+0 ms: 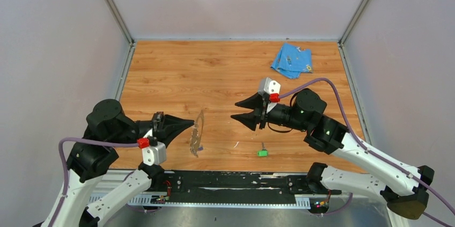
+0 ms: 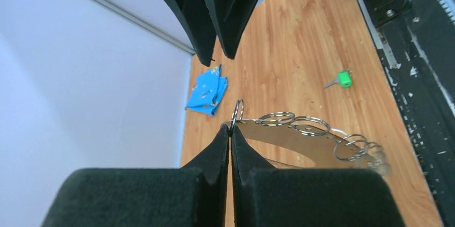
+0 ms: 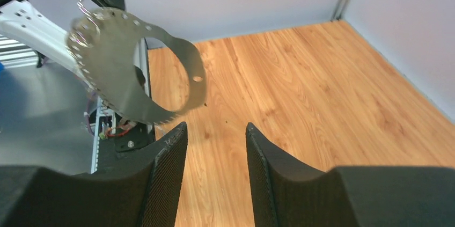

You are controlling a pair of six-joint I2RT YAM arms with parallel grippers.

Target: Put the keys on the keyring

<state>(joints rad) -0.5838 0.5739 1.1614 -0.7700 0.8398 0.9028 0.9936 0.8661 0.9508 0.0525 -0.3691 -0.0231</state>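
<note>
The keyring (image 1: 197, 133), a thin grey metal oval band, hangs on edge above the table, just in front of my left gripper (image 1: 191, 124). In the left wrist view that gripper (image 2: 230, 126) is shut on a small split ring at the rim of the keyring (image 2: 300, 142). Several more split rings sit along the band. A green-headed key (image 1: 262, 152) lies flat on the wood, also visible as the green key (image 2: 343, 80). My right gripper (image 1: 234, 110) hovers open and empty to the right of the keyring (image 3: 107, 71), with a wide gap at the right gripper (image 3: 214, 127).
A crumpled light-blue cloth (image 1: 291, 60) lies at the back right of the wooden table (image 1: 225, 71). Grey walls enclose the table on three sides. A black rail (image 1: 236, 181) runs along the near edge between the arm bases.
</note>
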